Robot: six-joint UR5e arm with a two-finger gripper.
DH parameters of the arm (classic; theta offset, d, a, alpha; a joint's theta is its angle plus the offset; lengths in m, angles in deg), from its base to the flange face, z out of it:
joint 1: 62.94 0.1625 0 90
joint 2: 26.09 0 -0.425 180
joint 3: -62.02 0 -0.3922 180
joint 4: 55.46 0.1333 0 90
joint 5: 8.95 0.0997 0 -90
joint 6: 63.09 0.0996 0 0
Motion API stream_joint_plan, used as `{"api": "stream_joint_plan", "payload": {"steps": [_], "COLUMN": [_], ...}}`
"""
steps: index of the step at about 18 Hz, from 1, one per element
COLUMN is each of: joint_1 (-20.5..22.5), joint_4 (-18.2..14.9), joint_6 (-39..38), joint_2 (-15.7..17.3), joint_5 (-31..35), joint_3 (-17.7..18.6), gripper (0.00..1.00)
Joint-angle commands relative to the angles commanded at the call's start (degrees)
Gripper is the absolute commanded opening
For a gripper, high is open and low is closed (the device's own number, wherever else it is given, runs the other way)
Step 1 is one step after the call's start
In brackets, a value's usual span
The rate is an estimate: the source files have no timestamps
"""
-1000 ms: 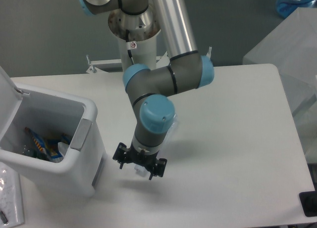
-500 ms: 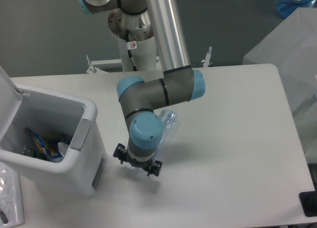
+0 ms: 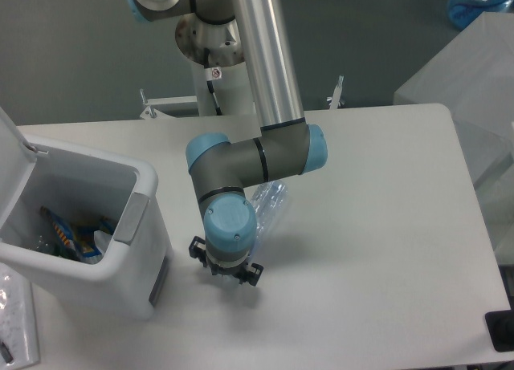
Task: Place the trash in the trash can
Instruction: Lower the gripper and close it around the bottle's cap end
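Observation:
A crushed clear bluish bottle (image 3: 271, 205), one piece of the trash, lies on the white table just behind and to the right of my wrist. My gripper (image 3: 226, 270) points straight down close to the table, in front of the bottle and a short way right of the trash can (image 3: 138, 283). The blue wrist cap hides the fingers, so only the black brackets at the sides show. The trash can is a white bin with its lid (image 3: 14, 165) swung up at the left and a grey tab (image 3: 132, 217) on its front. Colourful wrappers (image 3: 68, 233) lie inside it.
The arm's base (image 3: 217, 73) stands at the table's back edge. A clear plastic sheet (image 3: 12, 322) lies at the bottom left beside the bin. A black object (image 3: 501, 330) sits at the lower right edge, and plastic-covered shapes (image 3: 482, 73) stand beyond the table's right side.
The gripper has come lower over the table. The bottle, hidden behind the wrist a second ago, now shows.

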Motion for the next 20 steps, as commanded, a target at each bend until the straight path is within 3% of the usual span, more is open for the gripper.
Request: {"api": "stream_joint_plan", "payload": {"steps": [3, 9, 20], "joint_1": [0.0, 0.1, 3.3], "joint_4": [0.1, 0.0, 1.0], "joint_6": [0.0, 0.0, -2.5], "joint_2": [0.1, 1.0, 4.8], "joint_5": [0.0, -0.4, -9.5], "joint_3": [-0.4, -2.5, -12.2], "gripper": [0.1, 0.09, 0.09]}}
